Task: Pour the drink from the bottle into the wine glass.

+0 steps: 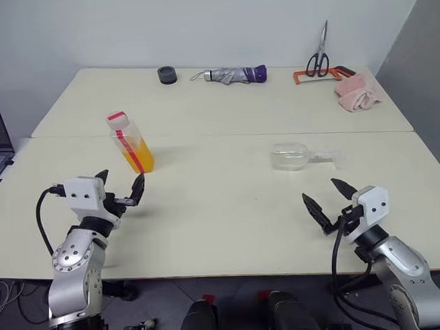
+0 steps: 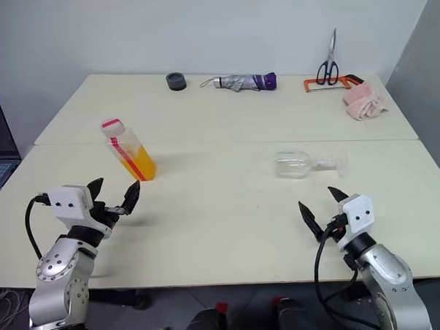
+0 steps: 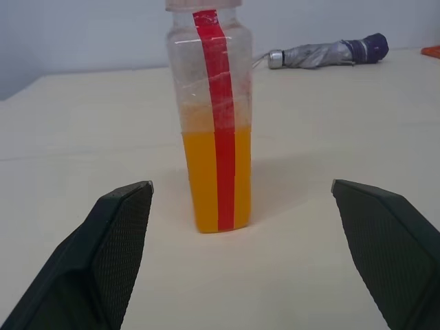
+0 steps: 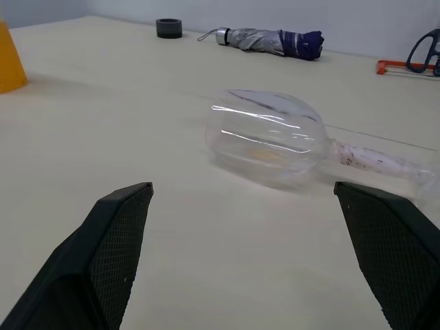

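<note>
On the near table (image 1: 208, 231) the wine glass (image 1: 291, 157) lies on its side, bowl toward the bottle (image 1: 130, 143), which stands upright well off to its left, about half full of drink (image 1: 141, 155). Both grippers hover empty with jaws spread wide: the left gripper (image 1: 119, 186) just short of the bottle, the right gripper (image 1: 330, 201) a little nearer than the glass. Pouring must wait; the glass needs righting first, and its round bowl could roll from a clumsy pinch. Its foot is too faint to make out, and the bottle's cap is on.
</note>
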You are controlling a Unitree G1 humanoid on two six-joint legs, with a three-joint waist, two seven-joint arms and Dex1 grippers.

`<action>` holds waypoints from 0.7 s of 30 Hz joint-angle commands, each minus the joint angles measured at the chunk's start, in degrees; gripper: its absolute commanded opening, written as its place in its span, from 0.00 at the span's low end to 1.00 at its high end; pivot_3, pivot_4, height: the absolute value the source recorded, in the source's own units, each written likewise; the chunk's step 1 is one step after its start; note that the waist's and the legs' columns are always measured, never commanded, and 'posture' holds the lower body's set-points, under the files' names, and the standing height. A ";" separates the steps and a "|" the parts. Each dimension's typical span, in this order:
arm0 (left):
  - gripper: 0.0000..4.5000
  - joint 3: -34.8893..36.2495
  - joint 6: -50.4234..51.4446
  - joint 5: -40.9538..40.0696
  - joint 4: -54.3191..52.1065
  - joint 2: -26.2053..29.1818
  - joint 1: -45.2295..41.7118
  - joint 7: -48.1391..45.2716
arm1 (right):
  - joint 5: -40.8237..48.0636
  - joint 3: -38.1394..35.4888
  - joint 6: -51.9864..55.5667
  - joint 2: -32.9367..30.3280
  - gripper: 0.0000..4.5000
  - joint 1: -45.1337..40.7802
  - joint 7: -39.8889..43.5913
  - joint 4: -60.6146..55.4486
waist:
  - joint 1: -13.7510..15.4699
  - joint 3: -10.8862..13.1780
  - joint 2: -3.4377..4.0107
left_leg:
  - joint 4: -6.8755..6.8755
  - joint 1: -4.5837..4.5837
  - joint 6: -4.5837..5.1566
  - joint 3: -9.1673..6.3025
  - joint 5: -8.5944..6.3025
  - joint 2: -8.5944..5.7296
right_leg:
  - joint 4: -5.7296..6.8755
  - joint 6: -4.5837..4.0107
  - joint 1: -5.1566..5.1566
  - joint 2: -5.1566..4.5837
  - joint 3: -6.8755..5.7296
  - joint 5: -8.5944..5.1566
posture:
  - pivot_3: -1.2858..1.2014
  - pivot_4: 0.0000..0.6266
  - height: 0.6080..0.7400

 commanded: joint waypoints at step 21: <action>0.99 1.52 2.38 -0.62 3.88 2.66 -4.82 0.40 | 5.62 1.94 5.68 -7.14 1.00 -1.72 8.10 -7.62 | -0.02 0.00 0.00 | 0.00 0.00 0.00 -0.03 0.00 0.00 | 0.00 0.01 0.00 0.01 0.00 -0.01 | 0.52 0.24 1.00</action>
